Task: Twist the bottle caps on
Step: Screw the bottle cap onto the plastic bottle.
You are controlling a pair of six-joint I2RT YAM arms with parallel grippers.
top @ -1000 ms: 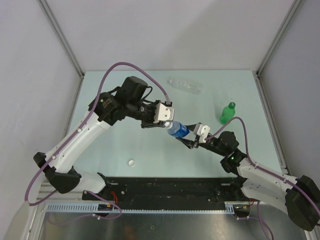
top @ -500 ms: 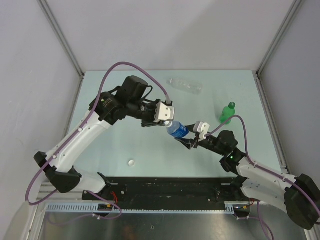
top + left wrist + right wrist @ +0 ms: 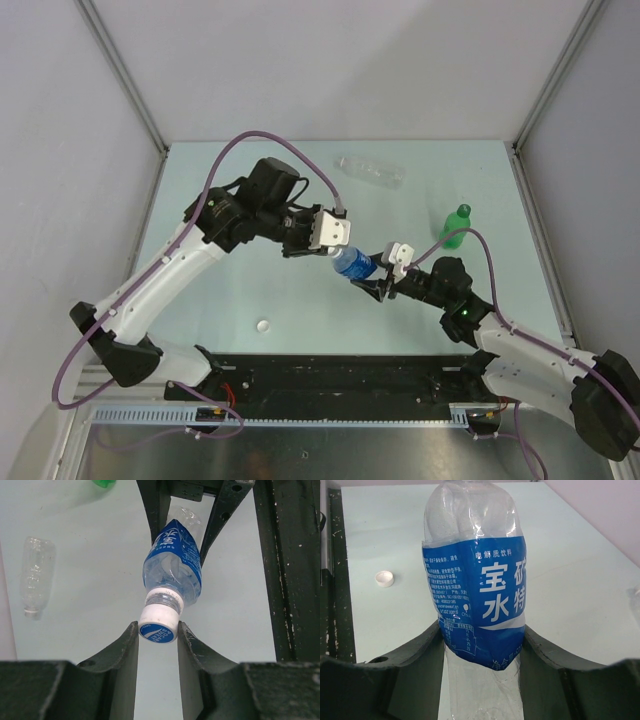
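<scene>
The clear bottle with a blue label [image 3: 353, 262] hangs above the table between both arms. My right gripper [image 3: 385, 273] is shut on its body, and the label [image 3: 475, 595] fills the right wrist view between the fingers. A white cap with a blue top [image 3: 159, 626] sits on the bottle's neck. My left gripper [image 3: 158, 630] is shut on this cap, both fingers touching its sides. Another white cap [image 3: 263, 325] lies loose on the table. The green bottle [image 3: 455, 224] stands upright at the right with a green cap on it. The unlabelled clear bottle [image 3: 370, 170] lies on its side at the back.
The table's side walls rise at left, right and back. A black rail [image 3: 340, 375] runs along the near edge between the arm bases. The loose white cap [image 3: 384, 578] also shows left of the bottle in the right wrist view.
The right gripper has moved slightly down with the bottle. The left wrist has shifted a little. Both grips are unchanged.
</scene>
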